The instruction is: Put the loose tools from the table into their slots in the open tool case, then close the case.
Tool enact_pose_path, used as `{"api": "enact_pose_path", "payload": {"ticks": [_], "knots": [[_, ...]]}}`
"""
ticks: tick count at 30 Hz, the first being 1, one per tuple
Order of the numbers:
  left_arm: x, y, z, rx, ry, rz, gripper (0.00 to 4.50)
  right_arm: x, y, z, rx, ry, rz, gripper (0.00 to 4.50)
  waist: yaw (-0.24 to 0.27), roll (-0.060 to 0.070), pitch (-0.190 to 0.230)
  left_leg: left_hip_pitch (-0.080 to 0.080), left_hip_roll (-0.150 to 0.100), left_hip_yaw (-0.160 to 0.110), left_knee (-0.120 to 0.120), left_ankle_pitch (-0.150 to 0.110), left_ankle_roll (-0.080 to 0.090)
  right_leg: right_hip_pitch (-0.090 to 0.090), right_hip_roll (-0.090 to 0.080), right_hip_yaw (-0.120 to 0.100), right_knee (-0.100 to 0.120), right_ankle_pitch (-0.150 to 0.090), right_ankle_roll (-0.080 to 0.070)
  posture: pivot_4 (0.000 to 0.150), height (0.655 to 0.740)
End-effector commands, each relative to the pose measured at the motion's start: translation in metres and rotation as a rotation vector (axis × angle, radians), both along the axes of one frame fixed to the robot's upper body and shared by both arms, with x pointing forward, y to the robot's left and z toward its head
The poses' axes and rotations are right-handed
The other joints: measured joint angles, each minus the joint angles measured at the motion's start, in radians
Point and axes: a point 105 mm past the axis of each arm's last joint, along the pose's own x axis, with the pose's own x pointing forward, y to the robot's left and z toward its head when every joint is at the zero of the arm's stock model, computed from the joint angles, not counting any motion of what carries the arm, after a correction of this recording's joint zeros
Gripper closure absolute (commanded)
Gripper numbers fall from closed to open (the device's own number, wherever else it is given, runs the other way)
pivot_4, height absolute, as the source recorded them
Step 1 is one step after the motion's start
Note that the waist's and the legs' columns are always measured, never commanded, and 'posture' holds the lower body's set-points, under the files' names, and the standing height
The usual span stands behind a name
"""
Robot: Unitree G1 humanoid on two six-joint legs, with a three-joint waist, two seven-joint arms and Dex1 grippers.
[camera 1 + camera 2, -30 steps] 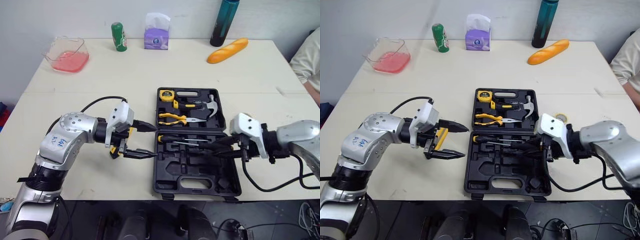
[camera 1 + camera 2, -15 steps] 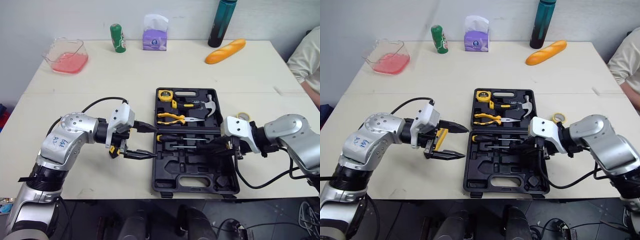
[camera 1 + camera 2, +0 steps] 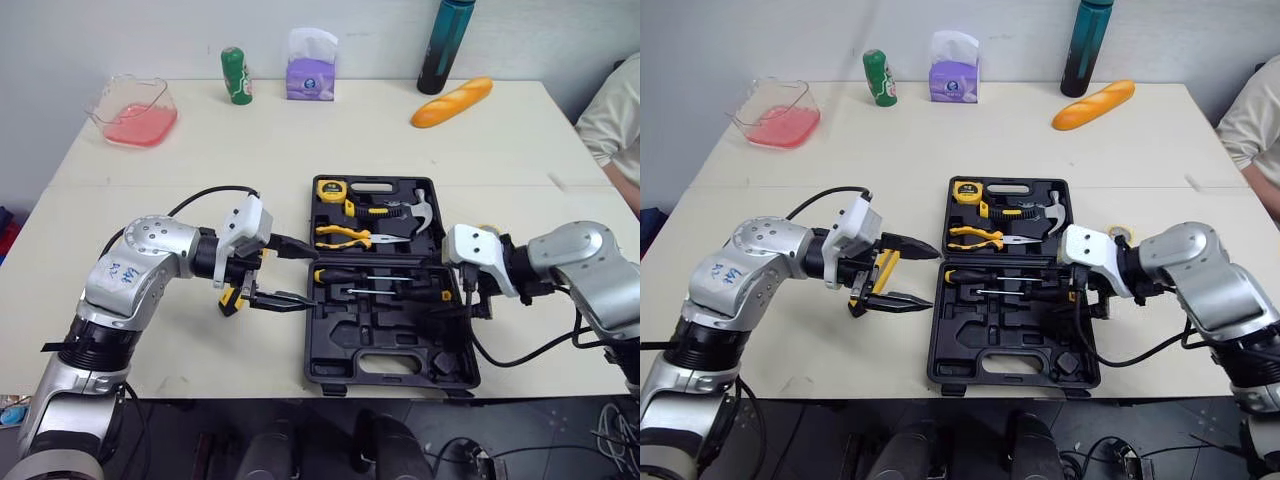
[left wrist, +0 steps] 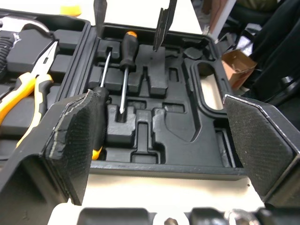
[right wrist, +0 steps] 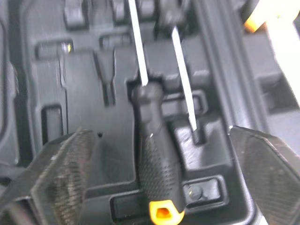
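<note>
Left tool [image 3: 312, 277] spread beside case [image 3: 390, 340], beige table [image 3: 300, 140], pale wall [image 3: 150, 35]

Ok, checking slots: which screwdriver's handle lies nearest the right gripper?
The front screwdriver, handle beside the right gripper; the rear screwdriver points its handle left.

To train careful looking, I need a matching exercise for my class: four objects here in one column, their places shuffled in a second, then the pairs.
1 tape measure
2 bread loaf
3 pink tub
4 pliers

A far left corner of the table
B inside the tool case, between tape measure and screwdrivers
C beside the dark bottle
D far left corner of the tool case

Pairs: 1-D, 2-C, 3-A, 4-B
</note>
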Motion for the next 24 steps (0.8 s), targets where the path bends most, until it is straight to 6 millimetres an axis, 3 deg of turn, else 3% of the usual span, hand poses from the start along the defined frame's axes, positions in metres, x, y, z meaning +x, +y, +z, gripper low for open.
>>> {"api": "enact_pose_path", "payload": {"ticks": [1, 2, 5, 12, 19, 24], "knots": [[-0.001, -0.004, 0.006, -0.019, -0.035, -0.025, 0.00, 0.007, 0.015, 0.015, 0.161, -0.083, 0.008, 0.05, -0.001, 0.000, 0.000, 0.000, 0.000, 0.000, 0.000, 0.000, 0.000, 0.000, 0.000, 0.000, 0.000, 0.000, 0.000, 0.150, 0.7314], [-0.002, -0.005, 0.005, -0.019, -0.034, -0.026, 0.00, 0.010, 0.016, 0.015, 0.195, -0.085, -0.008, 0.05, -0.001, 0.000, 0.000, 0.001, 0.000, 0.001, 0.000, 0.000, 0.000, 0.000, 0.000, 0.000, 0.001, 0.000, 0.000, 0.150, 0.7314], [-0.003, -0.008, 0.001, -0.010, -0.038, -0.044, 0.00, 0.015, 0.014, 0.009, 0.302, -0.054, -0.034, 0.91, -0.001, 0.000, 0.000, 0.001, 0.000, 0.001, 0.000, 0.000, 0.000, 0.000, 0.000, 0.000, 0.002, 0.000, 0.000, 0.150, 0.7314], [-0.001, -0.012, 0.000, -0.011, -0.044, -0.049, 0.00, 0.007, 0.014, -0.012, 0.370, 0.027, -0.032, 4.47, -0.001, 0.000, 0.000, 0.000, -0.001, 0.001, 0.000, 0.000, 0.000, 0.000, 0.000, 0.000, 0.001, 0.000, 0.000, 0.150, 0.7314], [-0.001, -0.013, -0.001, -0.003, -0.048, -0.056, 0.00, 0.008, 0.009, -0.033, 0.322, 0.064, -0.068, 4.47, -0.001, 0.000, 0.000, 0.001, 0.000, 0.001, 0.000, 0.000, 0.000, 0.000, 0.000, 0.000, 0.002, 0.000, 0.000, 0.150, 0.7314], [0.000, -0.012, 0.000, -0.001, -0.050, -0.055, 0.00, 0.006, 0.004, -0.060, 0.189, 0.102, -0.081, 4.47, -0.002, -0.001, -0.001, 0.002, 0.000, 0.001, 0.000, 0.000, 0.000, 0.000, 0.000, 0.000, 0.002, 0.000, 0.000, 0.150, 0.7314]]}}
